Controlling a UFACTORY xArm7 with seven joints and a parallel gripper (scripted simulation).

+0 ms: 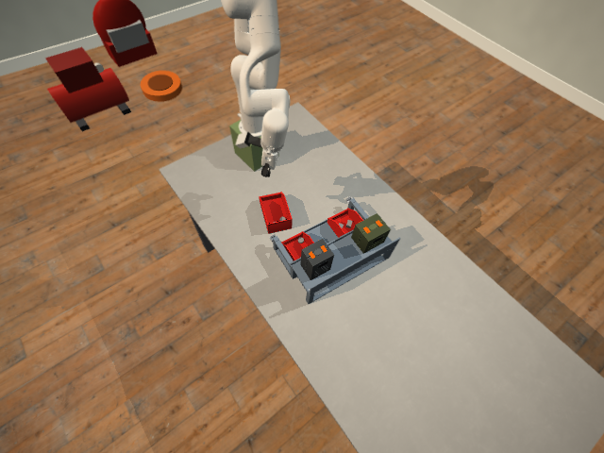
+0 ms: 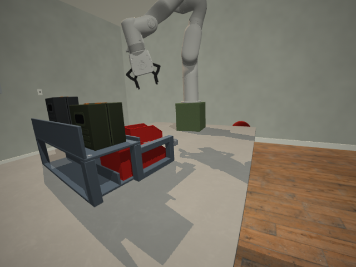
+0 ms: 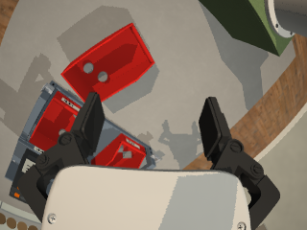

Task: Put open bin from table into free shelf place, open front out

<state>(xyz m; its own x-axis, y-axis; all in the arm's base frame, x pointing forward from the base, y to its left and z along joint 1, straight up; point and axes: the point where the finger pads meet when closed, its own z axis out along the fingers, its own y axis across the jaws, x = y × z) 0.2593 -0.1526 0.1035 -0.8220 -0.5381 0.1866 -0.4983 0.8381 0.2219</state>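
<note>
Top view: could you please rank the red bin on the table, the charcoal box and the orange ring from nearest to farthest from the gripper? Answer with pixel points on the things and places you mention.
1. Red bin [image 1: 276, 209] [image 3: 110, 59], just below the gripper [image 1: 265, 171] [image 2: 147, 85] [image 3: 152, 106]
2. Charcoal box [image 1: 315, 254] [image 2: 57, 110] [image 3: 16, 180], lower right, on the rack
3. Orange ring [image 1: 160, 95], upper left, on the floor
</note>
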